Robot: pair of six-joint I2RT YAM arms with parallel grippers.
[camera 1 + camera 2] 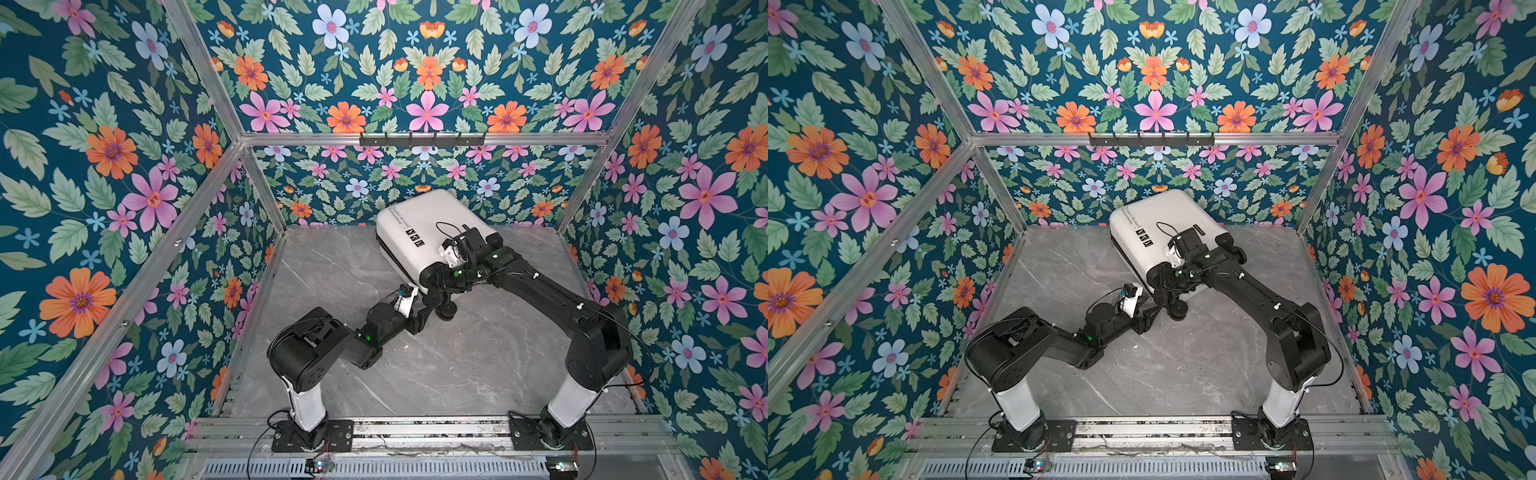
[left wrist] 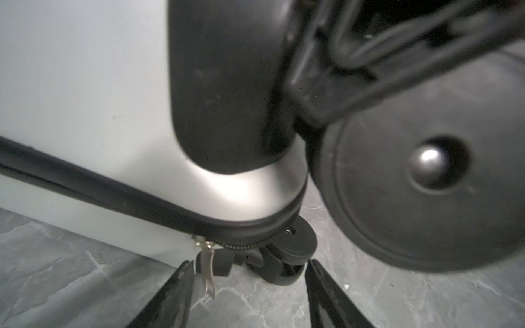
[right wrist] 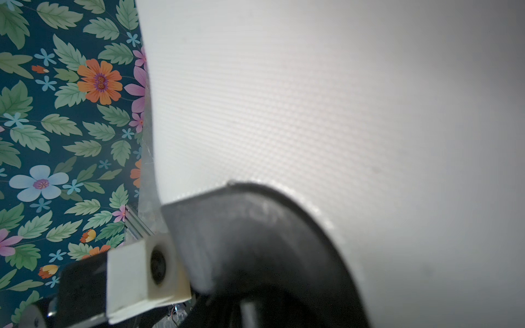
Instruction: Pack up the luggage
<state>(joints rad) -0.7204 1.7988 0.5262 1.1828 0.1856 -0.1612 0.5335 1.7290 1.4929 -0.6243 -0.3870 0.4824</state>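
Gaping left claw (image 2: 250,262) seen low at suitcase (image 1: 409,216) corner; fingers (image 2: 176,289) spread, nothing clamped. Metal zipper pull (image 2: 207,269) hung between them, just beside one finger. Small black wheel (image 2: 287,255) found past fingertips; larger wheel (image 2: 426,184) close to lens. Right claw (image 1: 436,284) set at same wheeled corner; whether clenched or released cannot be told. Suitcase laid down, closed, printed face up, on grey marble tabletop (image 1: 457,365), toward rear, near floral back wall (image 1: 415,83).

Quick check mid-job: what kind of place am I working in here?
Probably a staged robot test cell, not a real room: bare aluminium frame bars, flat floral-print wall panels, and a grey marble-look tabletop.
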